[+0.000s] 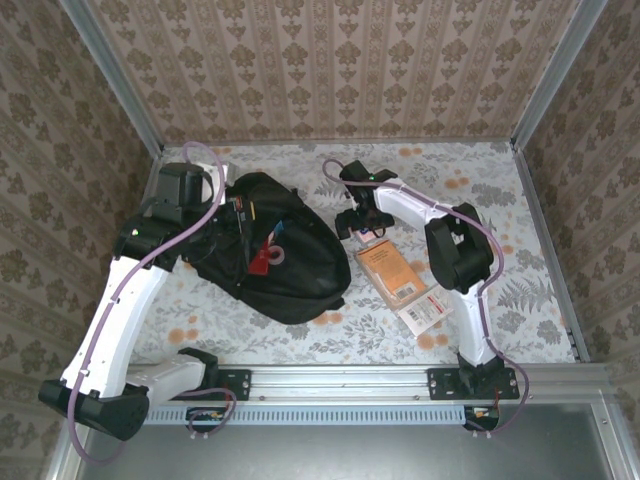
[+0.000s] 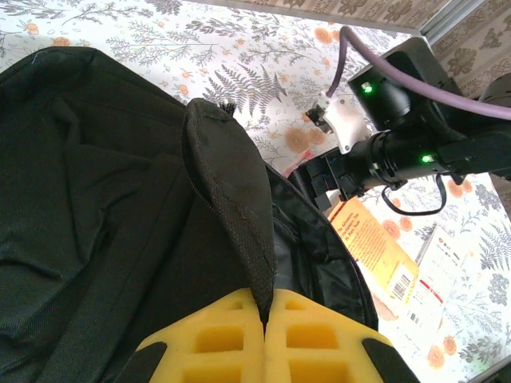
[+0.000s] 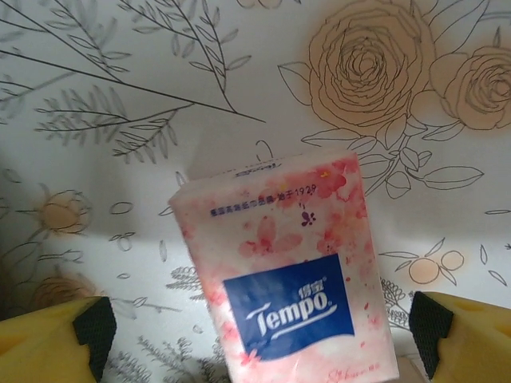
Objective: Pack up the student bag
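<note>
Centring matters: right gripper, fingers spread, straddles the pink floral Tempo tissue pack mid-table; lower squarely before closing. Left gripper pinches a flap of the large black fabric student bag.

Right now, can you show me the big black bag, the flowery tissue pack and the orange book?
student bag [image 1: 300, 285], top external view, the middle of its black fabric.
tissue pack [image 3: 289, 307], right wrist view, its blue Tempo label.
orange book [image 1: 390, 272], top external view, the middle of its cover.
</note>
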{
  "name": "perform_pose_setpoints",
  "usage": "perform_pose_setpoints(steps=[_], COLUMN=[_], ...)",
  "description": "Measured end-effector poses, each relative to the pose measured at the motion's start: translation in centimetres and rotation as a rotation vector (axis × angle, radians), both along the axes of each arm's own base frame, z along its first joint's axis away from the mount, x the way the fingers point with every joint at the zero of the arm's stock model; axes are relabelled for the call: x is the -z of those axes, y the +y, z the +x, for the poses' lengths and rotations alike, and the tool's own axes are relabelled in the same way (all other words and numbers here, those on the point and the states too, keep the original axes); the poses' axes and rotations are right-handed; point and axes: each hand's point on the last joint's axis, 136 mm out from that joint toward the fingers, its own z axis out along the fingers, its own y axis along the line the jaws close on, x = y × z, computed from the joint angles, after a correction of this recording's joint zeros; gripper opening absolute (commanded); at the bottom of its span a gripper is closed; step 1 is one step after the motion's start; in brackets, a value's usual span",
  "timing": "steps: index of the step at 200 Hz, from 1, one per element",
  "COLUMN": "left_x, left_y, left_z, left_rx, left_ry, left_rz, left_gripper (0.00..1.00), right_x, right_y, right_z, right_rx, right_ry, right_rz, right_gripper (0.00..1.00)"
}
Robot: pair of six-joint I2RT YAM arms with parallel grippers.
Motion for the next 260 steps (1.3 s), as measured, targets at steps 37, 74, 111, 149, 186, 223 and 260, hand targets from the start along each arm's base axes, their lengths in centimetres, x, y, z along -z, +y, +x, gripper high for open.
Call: perform_pose_setpoints(steps=[37, 74, 111, 149, 186, 223, 260], left_x=[0.0, -0.1, -0.1, -0.1, -0.1, 0.0, -0.1], left_y=[0.0, -0.1, -0.1, -0.2, -0.2, -0.4, -0.9], left_z=[-0.1, -0.1, -0.2, -0.2, -0.3, -0.2, 0.3], left_rx=[0.002, 0.005, 0.009, 0.012, 0.014, 0.022, 0.03], left_ry=[0.004, 0.004, 0.006, 0.009, 0.01, 0.019, 0.038], left_rz=[-0.001, -0.004, -0.006, -0.007, -0.009, -0.013, -0.02], left_gripper=[0.0, 0.0, 0.0, 0.0, 0.0, 0.0, 0.0], right_x=[1.3, 1.4, 1.6, 1.6, 1.4, -0.3, -6.5], right_y=[-0.5, -0.8, -1.1, -1.3, -1.4, -2.0, -2.0], right_z=[0.0, 0.1, 0.0, 0.1, 0.1, 0.0, -0.6], right_rx=[-0.007, -0.008, 0.0, 0.006, 0.011, 0.025, 0.045], right_ry=[0.021, 0.02, 0.024, 0.019, 0.013, -0.015, -0.128], right_rz=[-0.025, -0.031, -0.037, -0.043, -0.041, -0.034, 0.034], right_gripper=[0.87, 0.69, 0.65, 0.56, 0.54, 0.56, 0.57])
